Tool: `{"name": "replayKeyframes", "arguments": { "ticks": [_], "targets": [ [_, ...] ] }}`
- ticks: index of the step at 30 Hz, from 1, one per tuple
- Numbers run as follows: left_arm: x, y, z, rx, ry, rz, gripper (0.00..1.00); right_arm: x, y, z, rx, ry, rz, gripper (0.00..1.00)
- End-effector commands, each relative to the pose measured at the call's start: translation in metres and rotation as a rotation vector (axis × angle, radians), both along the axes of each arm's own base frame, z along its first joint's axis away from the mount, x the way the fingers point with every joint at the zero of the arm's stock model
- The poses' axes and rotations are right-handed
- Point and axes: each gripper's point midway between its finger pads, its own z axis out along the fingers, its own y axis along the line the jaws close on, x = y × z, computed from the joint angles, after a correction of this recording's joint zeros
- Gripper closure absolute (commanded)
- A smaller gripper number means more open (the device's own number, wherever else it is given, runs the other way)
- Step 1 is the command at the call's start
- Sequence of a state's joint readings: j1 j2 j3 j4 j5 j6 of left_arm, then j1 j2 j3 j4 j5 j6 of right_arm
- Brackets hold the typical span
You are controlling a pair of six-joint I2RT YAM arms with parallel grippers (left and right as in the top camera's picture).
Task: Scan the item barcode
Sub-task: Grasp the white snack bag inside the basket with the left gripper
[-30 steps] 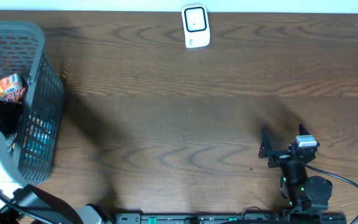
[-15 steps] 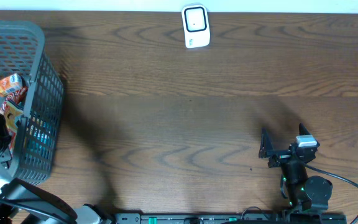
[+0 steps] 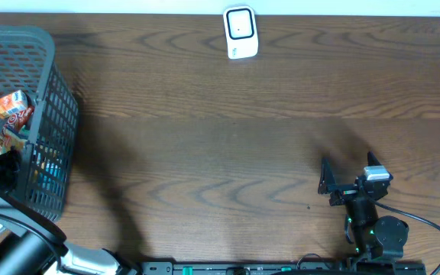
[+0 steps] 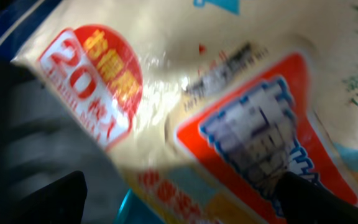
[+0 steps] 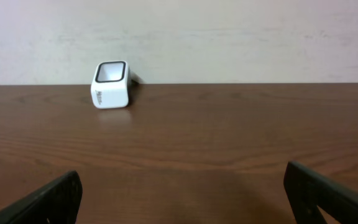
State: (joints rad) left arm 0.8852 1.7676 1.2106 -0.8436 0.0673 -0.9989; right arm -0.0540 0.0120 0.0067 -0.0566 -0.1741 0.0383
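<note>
The left gripper (image 4: 185,202) hangs inside the gray basket (image 3: 52,114) at the table's 9 o'clock side. Its fingers are spread wide, with a cream snack packet (image 4: 185,93) very close between them. The right gripper (image 3: 347,172) sits at 5 o'clock, spread wide too. The white scanner (image 3: 241,32) stands at 12 o'clock.

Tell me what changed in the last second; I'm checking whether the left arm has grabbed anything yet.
The left arm slid toward the near edge inside the basket, uncovering a second snack packet; left end effector open, holding nothing. The right end effector, scanner and basket unchanged.
</note>
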Motion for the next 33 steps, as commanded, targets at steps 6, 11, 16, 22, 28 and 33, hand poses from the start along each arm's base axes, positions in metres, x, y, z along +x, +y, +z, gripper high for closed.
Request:
{"name": "replayKeyframes", "arguments": {
  "ticks": [6, 11, 16, 22, 28, 33],
  "targets": [
    [-0.009, -0.007, -0.037, -0.079, 0.076, -0.057, 0.04, 0.0, -0.002, 0.0, 0.008, 0.001, -0.01, 0.01],
    [-0.015, 0.007, -0.037, -0.008, 0.132, -0.214, 0.81, 0.0, -0.002, 0.0, 0.008, 0.001, -0.01, 0.01],
    [-0.026, 0.016, -0.035, 0.039, 0.202, -0.214, 0.92, 0.0, -0.002, 0.0, 0.008, 0.001, -0.01, 0.01],
    [-0.02, 0.017, -0.032, 0.05, 0.172, -0.261, 0.92, 0.0, -0.002, 0.0, 0.008, 0.001, -0.01, 0.01],
    [0.002, 0.016, -0.01, 0.073, 0.045, -0.32, 0.93, 0.0, -0.002, 0.0, 0.008, 0.001, -0.01, 0.01],
    [0.014, 0.02, 0.033, 0.168, -0.056, -0.323, 0.93, 0.0, -0.002, 0.0, 0.008, 0.001, -0.01, 0.01]
  ]
}}
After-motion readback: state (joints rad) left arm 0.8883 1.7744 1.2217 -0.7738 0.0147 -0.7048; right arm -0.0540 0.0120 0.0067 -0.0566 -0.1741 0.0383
